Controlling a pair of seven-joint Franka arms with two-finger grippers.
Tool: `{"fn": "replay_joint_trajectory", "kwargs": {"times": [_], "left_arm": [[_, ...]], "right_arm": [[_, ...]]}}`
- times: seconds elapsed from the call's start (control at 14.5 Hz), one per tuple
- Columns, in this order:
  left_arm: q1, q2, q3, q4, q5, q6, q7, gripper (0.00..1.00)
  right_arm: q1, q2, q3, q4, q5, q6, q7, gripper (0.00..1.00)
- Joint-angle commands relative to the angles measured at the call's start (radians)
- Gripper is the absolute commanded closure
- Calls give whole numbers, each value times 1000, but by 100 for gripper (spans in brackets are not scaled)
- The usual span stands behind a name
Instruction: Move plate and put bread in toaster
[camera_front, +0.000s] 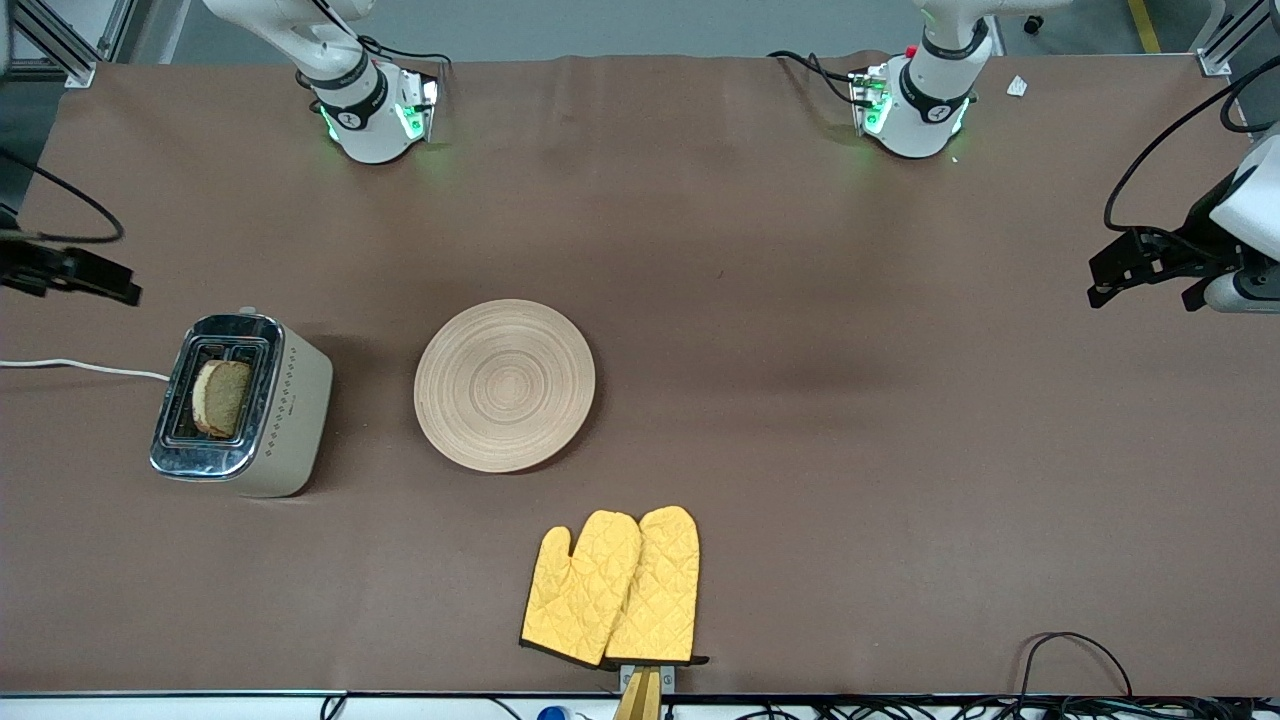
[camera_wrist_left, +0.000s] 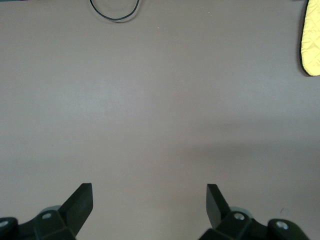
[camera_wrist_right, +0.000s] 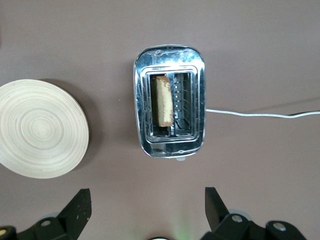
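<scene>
Under our right gripper (camera_wrist_right: 147, 210), fingers wide apart, empty: toaster (camera_wrist_right: 170, 115) w/ bread (camera_wrist_right: 163, 101) in slot, plate (camera_wrist_right: 40, 129) beside. Left gripper (camera_wrist_left: 149, 206): spread wide, empty, over bare table (camera_wrist_left: 160, 100).

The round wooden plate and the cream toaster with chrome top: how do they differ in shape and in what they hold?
The round wooden plate lies flat and bare; the cream toaster with chrome top is boxy, taller, and holds the brown bread slice upright in one slot. Both rest on the brown table.

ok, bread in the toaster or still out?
In. The bread stands on edge in one slot of the toaster, its top edge poking above the chrome; the slot beside it is empty.
</scene>
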Motion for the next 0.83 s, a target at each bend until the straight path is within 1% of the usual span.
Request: {"fn": "replay_joint_trajectory", "kwargs": {"times": [0.0, 0.14, 0.28, 0.41, 0.76], "left_arm": [[2, 5, 0, 11, -7, 6, 6, 0], [3, 5, 0, 11, -7, 8, 9, 0], [5, 5, 0, 11, -5, 17, 13, 0], [-3, 5, 0, 12, -1, 27, 9, 0], [-5, 22, 0, 38, 4, 26, 4, 0]], "right_arm": [[-27, -70, 11, -56, 23, -2, -60, 0], [-27, -125, 13, -116, 30, -8, -61, 0], [-19, -133, 19, -129, 41, -6, -61, 0], [-18, -146, 22, -170, 53, 3, -59, 0], [-10, -157, 20, -176, 57, -3, -59, 0]]}}
